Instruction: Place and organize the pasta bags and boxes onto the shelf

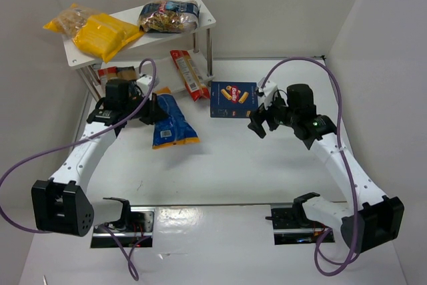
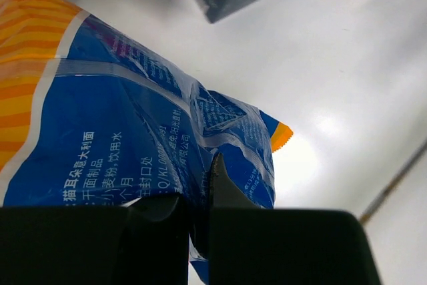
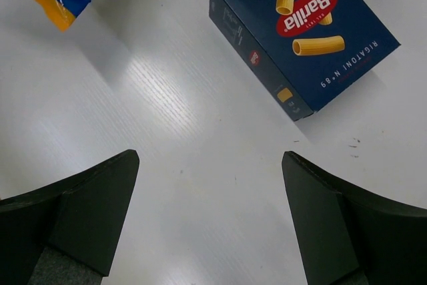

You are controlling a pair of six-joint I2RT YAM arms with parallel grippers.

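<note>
The crinkly blue bag with orange ends [image 1: 172, 122] hangs from my left gripper above the table in front of the shelf [image 1: 205, 19]. My left gripper [image 1: 151, 109] is at its left edge, shut on a fold of the bag [image 2: 133, 118]; the left wrist view shows both fingers pinching the plastic at the gripper [image 2: 193, 186]. The flat dark-blue box [image 1: 233, 99] lies right of the bag and also shows in the right wrist view [image 3: 307, 31]. My right gripper [image 1: 264, 122] hovers just right of the box, open and empty [image 3: 210, 165].
On the shelf's top board lie a yellow pack [image 1: 105, 35], a clear bag [image 1: 69, 18] and a dark bag of pasta [image 1: 168, 17]. A narrow red-edged pack [image 1: 188, 75] slants out from under it. White walls enclose the table.
</note>
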